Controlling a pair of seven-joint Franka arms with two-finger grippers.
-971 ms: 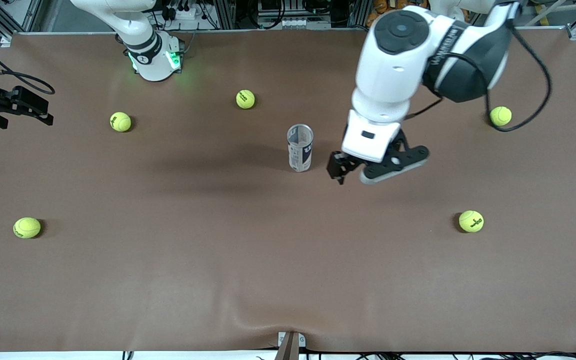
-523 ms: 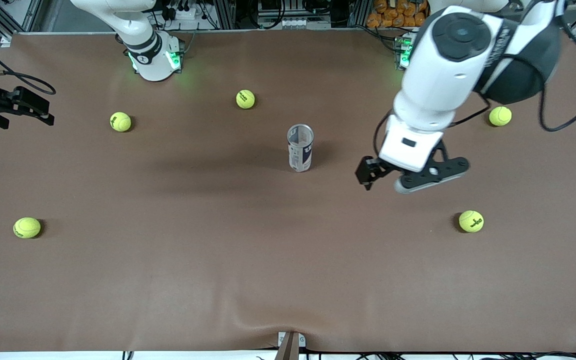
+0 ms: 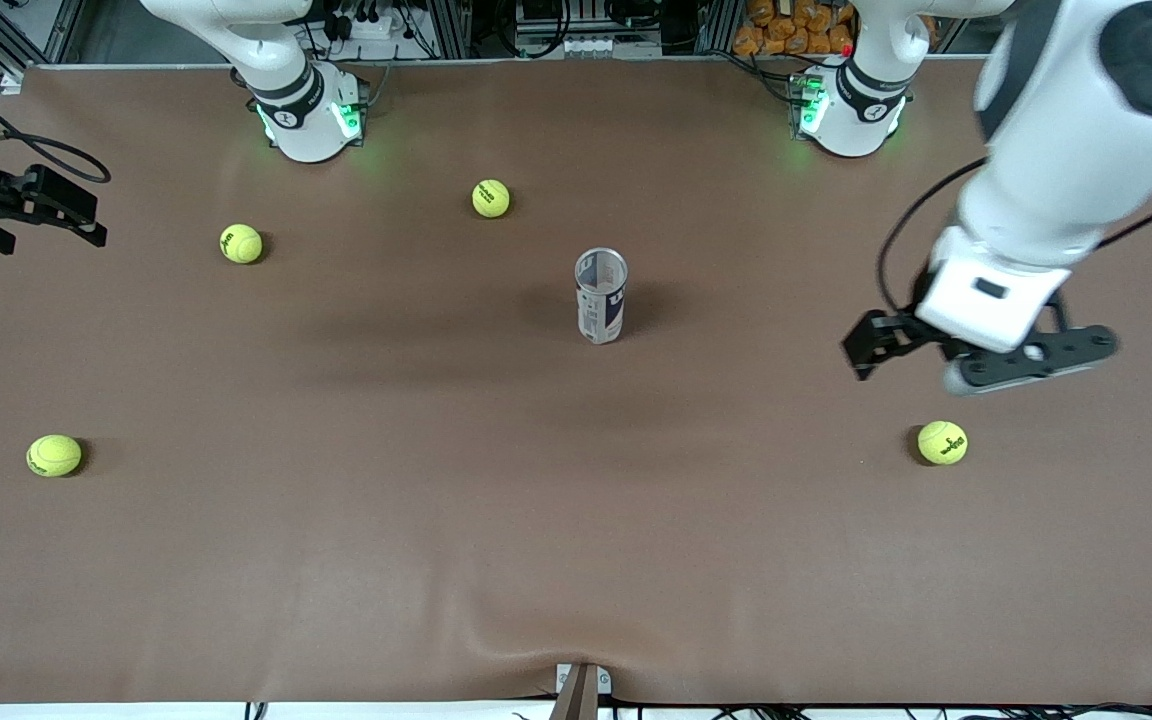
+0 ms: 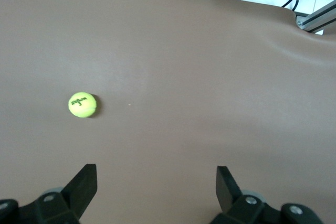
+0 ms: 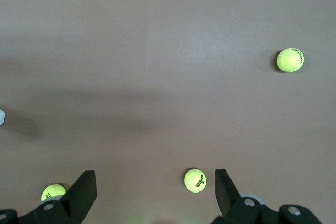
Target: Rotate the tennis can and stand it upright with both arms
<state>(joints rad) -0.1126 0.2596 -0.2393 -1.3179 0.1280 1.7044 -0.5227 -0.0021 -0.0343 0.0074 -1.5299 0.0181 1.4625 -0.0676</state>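
The tennis can (image 3: 600, 296) stands upright with its open silver rim up, near the middle of the brown table. My left gripper (image 3: 876, 345) hangs open and empty in the air toward the left arm's end of the table, well apart from the can. In the left wrist view the left gripper (image 4: 156, 182) has only bare mat between its fingers. My right gripper (image 3: 76, 222) waits over the right arm's end of the table. In the right wrist view the right gripper (image 5: 156, 182) is open and holds nothing.
Yellow-green tennis balls lie scattered: one (image 3: 491, 198) near the right arm's base, one (image 3: 241, 243) beside it, one (image 3: 54, 455) toward the right arm's end, one (image 3: 942, 442) close to the left gripper. The table's brown mat (image 3: 576, 520) lies nearer the camera.
The left arm has swung away from beside the can toward its own end of the table, gripper still open. The can and the right arm have not moved.
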